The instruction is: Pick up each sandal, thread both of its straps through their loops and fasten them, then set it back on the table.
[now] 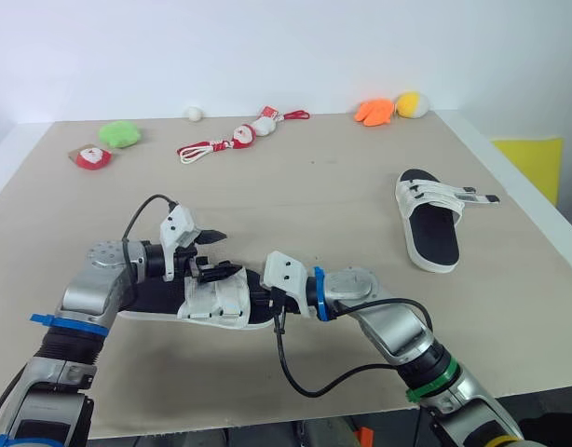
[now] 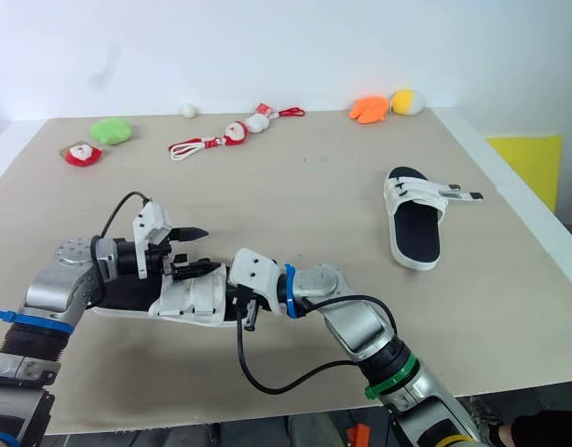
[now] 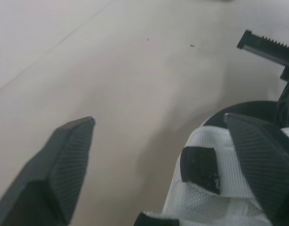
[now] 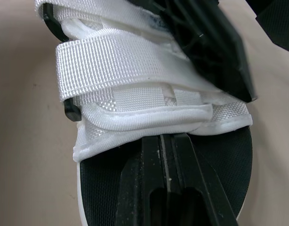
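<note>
Lying on the beige table [image 1: 295,186] under a white wall [image 1: 267,47], the near sandal [image 1: 156,296] sits between both grippers. The left gripper [image 1: 210,253] is spread wide, one finger [image 3: 257,160] touching its white straps [image 4: 130,61]. The right gripper [image 4: 164,139], fingers pressed together, rests on its footbed beneath them.

The beige table [image 1: 295,205] is carrying a white-strapped sandal [image 1: 428,220] at three o'clock, a second sandal [image 1: 216,300] at seven, a green plush [image 1: 120,134] and a red plush [image 1: 92,157] at ten, Santa dolls [image 1: 241,136] on red cord at twelve, and an orange plush [image 1: 374,112] and a yellow plush [image 1: 413,104] at one.
</note>
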`<state>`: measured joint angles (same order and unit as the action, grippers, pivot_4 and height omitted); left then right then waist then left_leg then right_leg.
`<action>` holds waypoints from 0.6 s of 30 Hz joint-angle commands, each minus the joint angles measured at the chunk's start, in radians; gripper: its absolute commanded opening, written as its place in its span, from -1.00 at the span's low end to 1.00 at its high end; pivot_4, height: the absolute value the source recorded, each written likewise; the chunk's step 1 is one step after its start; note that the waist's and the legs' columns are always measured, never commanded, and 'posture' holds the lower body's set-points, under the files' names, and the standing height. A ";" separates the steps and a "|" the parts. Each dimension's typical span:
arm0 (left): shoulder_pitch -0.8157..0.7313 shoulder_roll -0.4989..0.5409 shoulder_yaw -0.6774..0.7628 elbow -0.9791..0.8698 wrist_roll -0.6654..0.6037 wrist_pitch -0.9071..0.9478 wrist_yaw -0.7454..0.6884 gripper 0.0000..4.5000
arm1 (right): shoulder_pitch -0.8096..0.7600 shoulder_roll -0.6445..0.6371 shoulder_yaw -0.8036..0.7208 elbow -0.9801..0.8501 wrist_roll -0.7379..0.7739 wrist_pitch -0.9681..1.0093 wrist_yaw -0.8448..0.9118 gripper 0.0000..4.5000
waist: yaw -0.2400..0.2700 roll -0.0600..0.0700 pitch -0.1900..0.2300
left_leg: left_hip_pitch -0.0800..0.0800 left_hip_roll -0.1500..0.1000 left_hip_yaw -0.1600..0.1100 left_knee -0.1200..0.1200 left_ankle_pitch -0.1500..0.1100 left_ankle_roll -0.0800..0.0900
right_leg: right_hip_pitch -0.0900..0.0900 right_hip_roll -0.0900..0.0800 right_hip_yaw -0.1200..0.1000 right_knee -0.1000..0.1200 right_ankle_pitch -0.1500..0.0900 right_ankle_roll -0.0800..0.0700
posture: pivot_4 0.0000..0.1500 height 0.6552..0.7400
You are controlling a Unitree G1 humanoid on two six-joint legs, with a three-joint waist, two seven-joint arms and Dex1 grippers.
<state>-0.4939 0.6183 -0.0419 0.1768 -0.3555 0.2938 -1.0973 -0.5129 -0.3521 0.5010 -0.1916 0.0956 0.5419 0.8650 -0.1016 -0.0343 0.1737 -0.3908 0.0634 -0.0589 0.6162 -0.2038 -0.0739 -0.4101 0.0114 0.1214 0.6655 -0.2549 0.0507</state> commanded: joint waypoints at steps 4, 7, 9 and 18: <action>-0.032 0.098 0.124 0.012 0.114 -0.400 0.063 0.98 | 0.045 -0.037 -0.091 -0.012 0.082 0.027 0.038 -1.00 | 0.013 -0.001 0.002 | -0.003 0.000 0.000 0.000 -0.001 -0.002 | -0.001 -0.001 0.000 -0.001 -0.001 -0.001 | 1.00 1.00; -0.044 0.134 0.116 0.020 0.243 -0.663 0.115 0.98 | 0.048 -0.057 -0.147 -0.014 0.135 0.022 0.066 -1.00 | 0.027 -0.001 0.003 | -0.005 -0.003 0.000 0.000 -0.002 -0.003 | -0.002 -0.003 0.000 -0.002 0.000 0.002 | 1.00 1.00; -0.030 0.162 0.113 0.005 0.305 -0.835 0.131 0.98 | 0.049 -0.084 -0.200 -0.021 0.197 0.043 0.106 -1.00 | 0.033 -0.001 0.003 | -0.013 -0.003 0.000 0.001 -0.002 -0.004 | -0.007 -0.003 0.000 -0.003 0.000 0.002 | 1.00 1.00; 0.127 0.291 0.088 0.151 0.402 -1.357 0.146 1.00 | -0.017 -0.245 -0.462 0.021 0.437 0.141 0.258 0.61 | 0.036 0.003 0.007 | -0.018 -0.003 0.000 0.001 -0.005 0.002 | -0.013 -0.003 0.000 -0.002 -0.002 0.002 | 1.00 1.00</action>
<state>-0.3653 0.8815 0.0355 0.3116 0.0404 -0.9731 -0.9752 -0.4985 -0.5785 0.0999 -0.1559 0.4792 0.6762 1.0931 -0.0652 -0.0312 0.1804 -0.4084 0.0608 -0.0585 0.6168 -0.2088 -0.0723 -0.4236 0.0087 0.1218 0.6637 -0.2568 0.0528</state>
